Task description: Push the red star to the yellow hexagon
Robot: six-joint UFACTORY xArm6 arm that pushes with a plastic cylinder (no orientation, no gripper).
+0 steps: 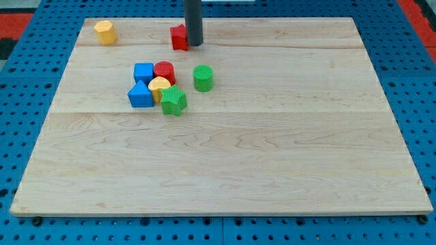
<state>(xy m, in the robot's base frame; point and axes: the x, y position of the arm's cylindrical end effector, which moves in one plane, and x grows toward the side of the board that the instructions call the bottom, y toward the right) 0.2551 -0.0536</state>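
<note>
The red star (179, 38), partly hidden, sits touching my tip (195, 45) on its right, far from the yellow hexagon (105, 32) at far left; the rod grasps nothing.

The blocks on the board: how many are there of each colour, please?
Red: 2, the red star beside my tip and the red cylinder
Blue: 2
Green: 2
Yellow: 2, one being the yellow hexagon
Total: 8

Robotics lab bench, blue perforated mounting plate (27, 102), wooden board (225, 156), toy blocks (161, 87)
</note>
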